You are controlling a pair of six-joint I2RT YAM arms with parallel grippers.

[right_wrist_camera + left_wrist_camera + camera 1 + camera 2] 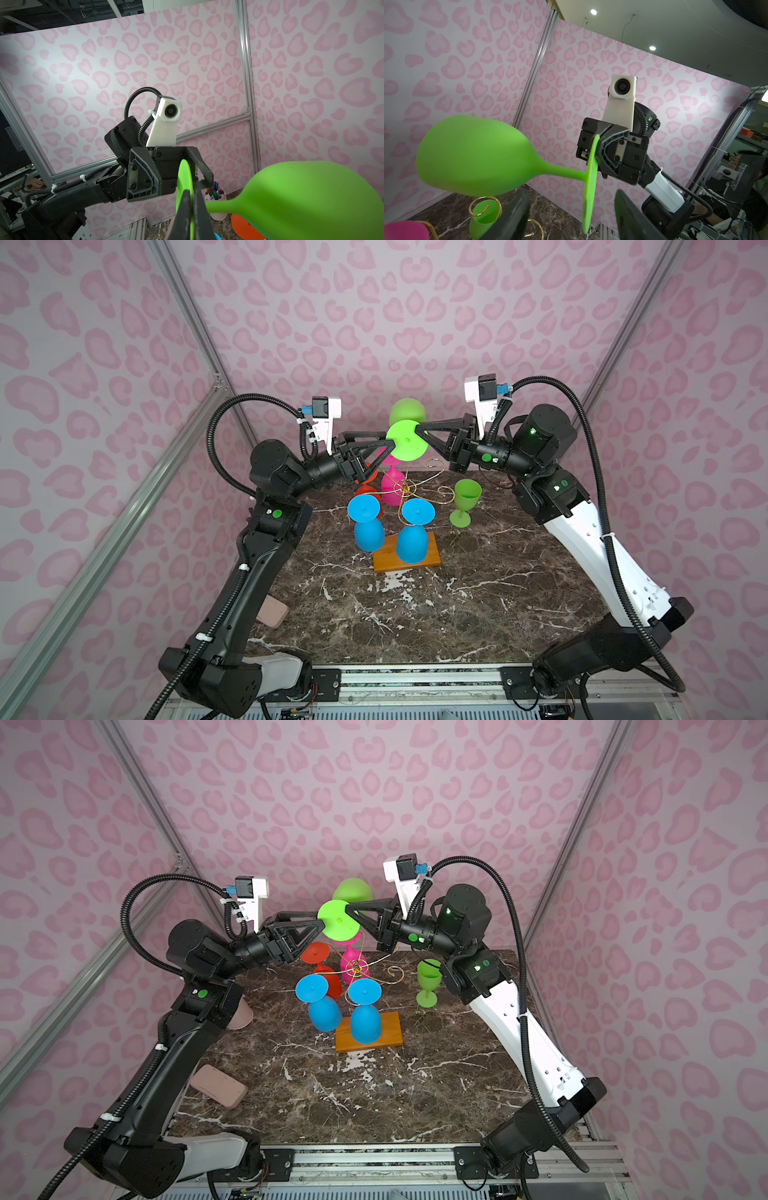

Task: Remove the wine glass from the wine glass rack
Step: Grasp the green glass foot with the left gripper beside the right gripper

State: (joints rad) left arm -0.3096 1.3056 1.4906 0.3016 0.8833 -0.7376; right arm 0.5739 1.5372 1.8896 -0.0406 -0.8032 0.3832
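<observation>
**Rack mid-table, 1 glass up over it**

Wine glass rack (402,488) stands mid table (457,614), base twd front. Front glasses (368,533) hang upside down on it, rear glasses (391,494) behind them, left of stem. Wine glass (405,441) sits above rack's rear, betw L gripper (389,438) on its left & R gripper (418,430) on its right. Upright glass (466,497) stands on table right of rack. Case (218,1085) lies front-left.

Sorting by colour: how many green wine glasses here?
2. Held green wine glass: foot pinched in the right gripper, clear of the wine glass rack. Standing green wine glass: upright on the table, beside it. None apparently hidden.
</observation>
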